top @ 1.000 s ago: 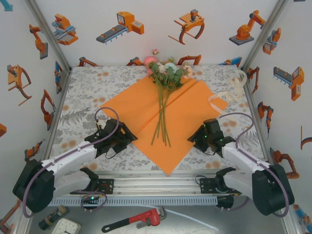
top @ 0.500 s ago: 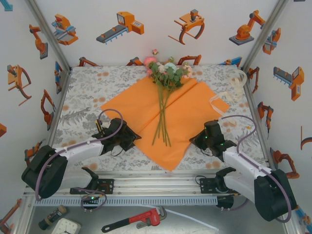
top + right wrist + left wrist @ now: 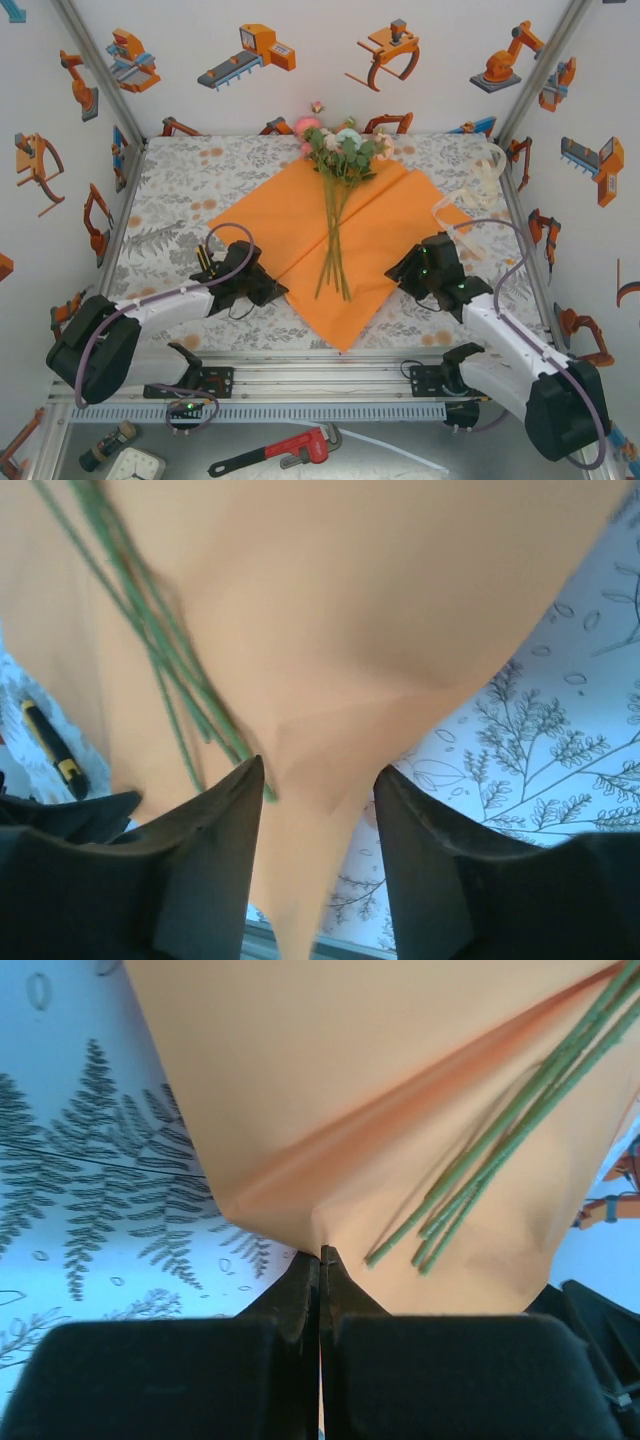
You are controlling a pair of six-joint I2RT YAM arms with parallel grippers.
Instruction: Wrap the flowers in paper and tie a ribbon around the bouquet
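1. The left hand [image 3: 321,1255] is closed tight, its fingertips pinching the near left edge of the paper [image 3: 300,1080]; the sheet puckers into a crease that runs out from the tips.
2. The right hand [image 3: 318,770] stands about half open; the paper's near right edge lies between its fingers, but I cannot tell whether either one touches it.
3. The paper looks light, thin and floppy, apt to crease or slip; take it by an edge or corner with a firm pinch, and lift slowly.
4. Just beyond both hands, between them, the flowers [image 3: 343,150] lie on the sheet, thin stems nearest and blooms farthest; the stems seem springy and likely to roll, so the fold should trap them.
5. Past the right hand, the ribbon [image 3: 488,168] lies loose on the counter [image 3: 180,190]; it looks limp and easily snagged.
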